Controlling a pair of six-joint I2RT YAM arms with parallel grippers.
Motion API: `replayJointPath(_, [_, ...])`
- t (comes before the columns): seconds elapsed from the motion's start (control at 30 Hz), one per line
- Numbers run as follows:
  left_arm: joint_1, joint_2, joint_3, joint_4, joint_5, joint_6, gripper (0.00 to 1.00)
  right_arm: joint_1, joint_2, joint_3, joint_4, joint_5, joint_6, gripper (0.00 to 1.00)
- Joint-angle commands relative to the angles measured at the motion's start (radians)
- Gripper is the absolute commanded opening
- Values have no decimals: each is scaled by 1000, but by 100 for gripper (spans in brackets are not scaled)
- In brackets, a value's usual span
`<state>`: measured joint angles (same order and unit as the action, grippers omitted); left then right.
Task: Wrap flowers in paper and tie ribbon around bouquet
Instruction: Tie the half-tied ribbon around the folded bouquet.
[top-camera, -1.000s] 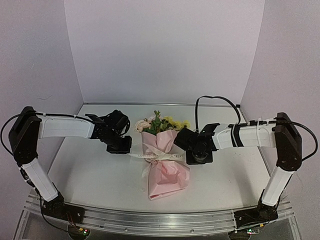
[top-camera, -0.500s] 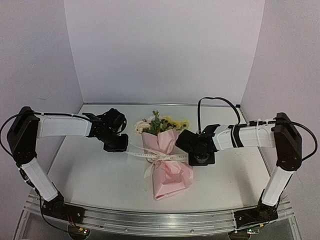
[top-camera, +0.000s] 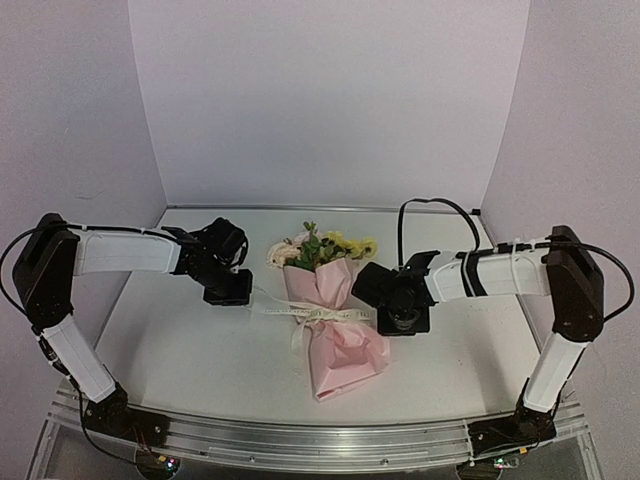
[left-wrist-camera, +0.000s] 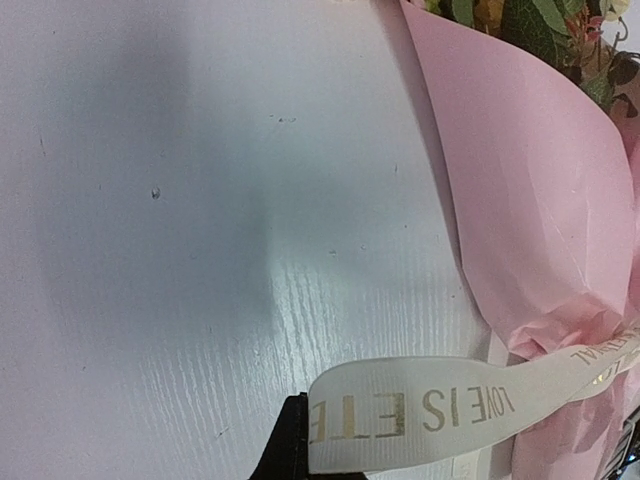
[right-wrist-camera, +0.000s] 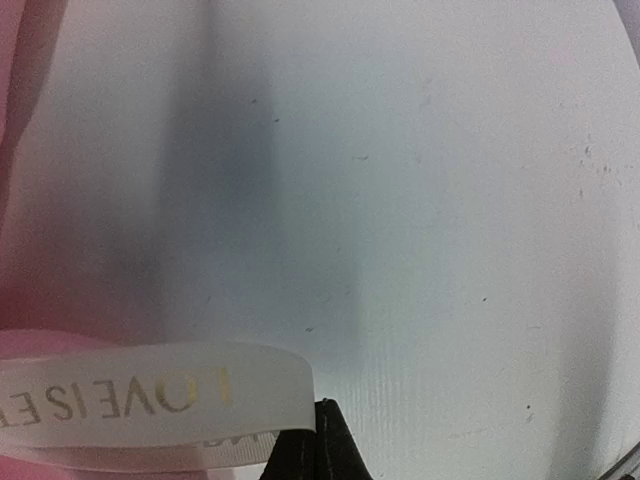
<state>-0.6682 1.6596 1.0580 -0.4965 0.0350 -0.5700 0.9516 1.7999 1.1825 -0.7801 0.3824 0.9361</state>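
On the white desk (top-camera: 170, 350), the left hand (top-camera: 234, 294) and right hand (top-camera: 402, 321) are pinching opposite ends of the cream lettered ribbon (top-camera: 318, 313), likely cinching the pink paper bouquet (top-camera: 342, 345).

White table (top-camera: 170, 350) under me, matte, flecked with a few small dark specks. Close up, a faint grain shows in its surface. Back wall (top-camera: 330, 100) at my twelve o'clock, plain and pale with a lilac tint. Left wall (top-camera: 60, 120) at nine, right wall (top-camera: 590, 120) at three, the same plain panels, so I'm boxed in on three sides. At six o'clock, a ribbed metal rail (top-camera: 320, 435) runs along the near edge. The light is soft and even, and a broad grey shadow (left-wrist-camera: 225, 220) lies blurred on the tabletop.
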Motion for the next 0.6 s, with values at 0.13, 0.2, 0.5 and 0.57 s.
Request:
replayJointPath(0.13, [5,16,94,13,32,78,0,152,85,164,141,-206,98,0])
replayJointPath(0.2, [5,20,106,9,32,92,0,165,92,166,190,-241,127,0])
replayJointPath(0.5, [5,37,133,11,72,122,0,131,-12,102,191,-149,147,0])
replayJointPath(0.57, [6,30,124,22,104,108,0,124,-24,96,166,-128,126,0])
